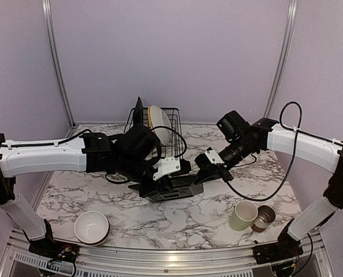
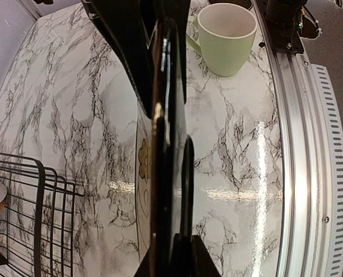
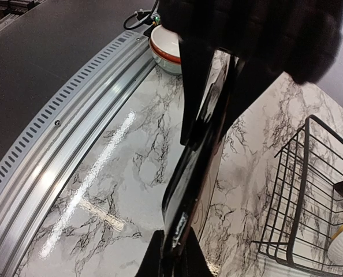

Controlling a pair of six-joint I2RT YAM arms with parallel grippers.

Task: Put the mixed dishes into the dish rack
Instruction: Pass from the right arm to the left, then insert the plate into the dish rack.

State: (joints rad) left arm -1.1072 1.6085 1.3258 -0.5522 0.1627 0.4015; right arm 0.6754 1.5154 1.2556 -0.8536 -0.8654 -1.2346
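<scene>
Your left pincer (image 2: 171, 173) and right pincer (image 3: 174, 239) both clamp one black square plate (image 1: 171, 187) mid-bench. Free the right only once the left holds firm, then aim for the dish rack (image 1: 180, 133).

robot lab booth, plain lilac walls (image 1: 160, 52), aluminium frame (image 1: 55, 57), marble-print table (image 1: 177, 222)

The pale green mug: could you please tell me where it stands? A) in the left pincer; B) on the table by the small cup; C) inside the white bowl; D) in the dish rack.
B: the pale green mug stands on the table beside the small cup.
</scene>
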